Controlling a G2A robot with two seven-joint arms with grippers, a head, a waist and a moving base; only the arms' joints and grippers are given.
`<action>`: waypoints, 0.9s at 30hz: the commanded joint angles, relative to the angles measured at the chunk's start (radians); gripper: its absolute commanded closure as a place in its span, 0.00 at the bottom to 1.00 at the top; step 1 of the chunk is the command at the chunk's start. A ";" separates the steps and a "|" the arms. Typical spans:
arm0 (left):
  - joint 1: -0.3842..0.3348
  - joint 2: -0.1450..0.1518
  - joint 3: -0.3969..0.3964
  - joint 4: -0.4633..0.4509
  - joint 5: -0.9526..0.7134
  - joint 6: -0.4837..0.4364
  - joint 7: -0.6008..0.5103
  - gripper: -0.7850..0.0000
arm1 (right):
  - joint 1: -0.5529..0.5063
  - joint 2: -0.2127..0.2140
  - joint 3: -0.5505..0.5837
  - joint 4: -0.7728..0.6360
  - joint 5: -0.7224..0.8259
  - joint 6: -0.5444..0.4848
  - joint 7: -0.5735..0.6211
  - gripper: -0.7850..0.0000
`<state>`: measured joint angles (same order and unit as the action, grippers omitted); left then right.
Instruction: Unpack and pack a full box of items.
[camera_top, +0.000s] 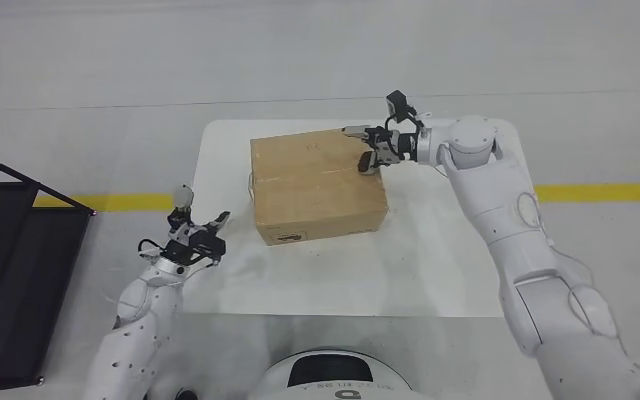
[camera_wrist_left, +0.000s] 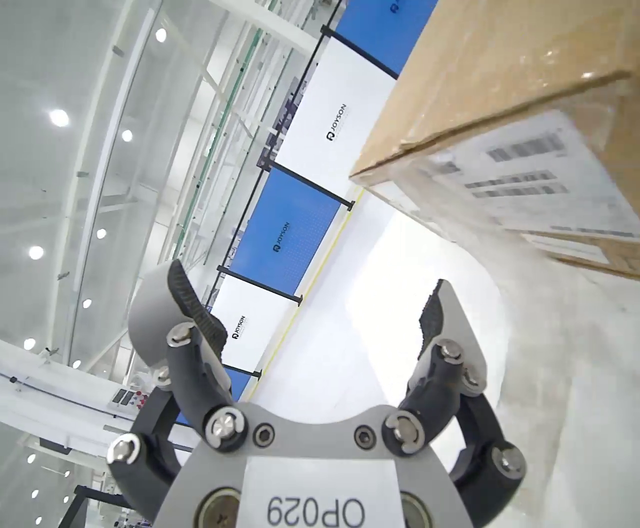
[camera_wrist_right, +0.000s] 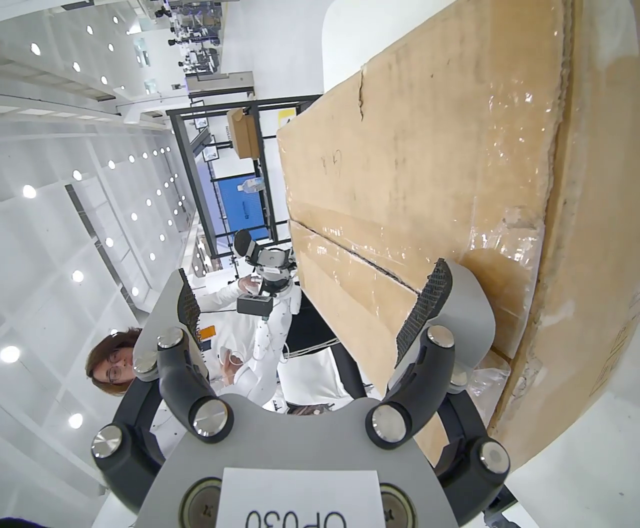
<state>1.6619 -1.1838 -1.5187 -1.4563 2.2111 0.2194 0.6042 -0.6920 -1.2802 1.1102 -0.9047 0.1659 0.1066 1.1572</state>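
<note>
Well, the box (camera_top: 318, 187) sits shut on the white table (camera_top: 430, 270), a little toward the far side and turned slightly askew to the table's edges. Its flaps are down and meet in a seam (camera_wrist_right: 350, 255) across the top, and clear tape (camera_wrist_right: 505, 125) glints over the cardboard, wrinkled and torn in places near the edge. A white label (camera_wrist_left: 525, 175) with bar codes is stuck on the box's left side. The right gripper (camera_top: 365, 152) is up at the far right corner of the box top, its fingers spread wide with nothing between them. One ribbed pad (camera_wrist_right: 425, 310) lies over the cardboard close to where the seam runs out, though whether it actually presses on the flap I cannot tell. The left gripper (camera_top: 212, 238) hangs low by the table's near left edge, apart from the box and aimed past its left side — fingers wide apart too, and empty. Off on the floor, a yellow line (camera_top: 100, 201) runs behind the table, and a black rack (camera_top: 30, 280) stands to the robot's left.
</note>
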 joint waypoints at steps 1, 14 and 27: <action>-0.018 -0.004 0.021 0.010 -0.006 0.004 -0.013 0.00 | 0.007 -0.002 -0.007 0.012 0.002 -0.002 -0.002 0.00; -0.087 -0.025 0.123 -0.019 -0.071 -0.035 -0.110 0.00 | 0.018 -0.005 -0.018 0.040 0.010 -0.003 -0.008 0.00; -0.165 -0.043 0.163 0.042 -0.105 0.015 -0.243 0.00 | 0.018 -0.005 -0.018 0.040 0.010 -0.003 -0.008 0.00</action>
<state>1.5016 -1.2258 -1.3570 -1.4184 2.1086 0.2329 0.3678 -0.6739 -1.2852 1.0926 -0.8650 0.1757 0.1036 1.1493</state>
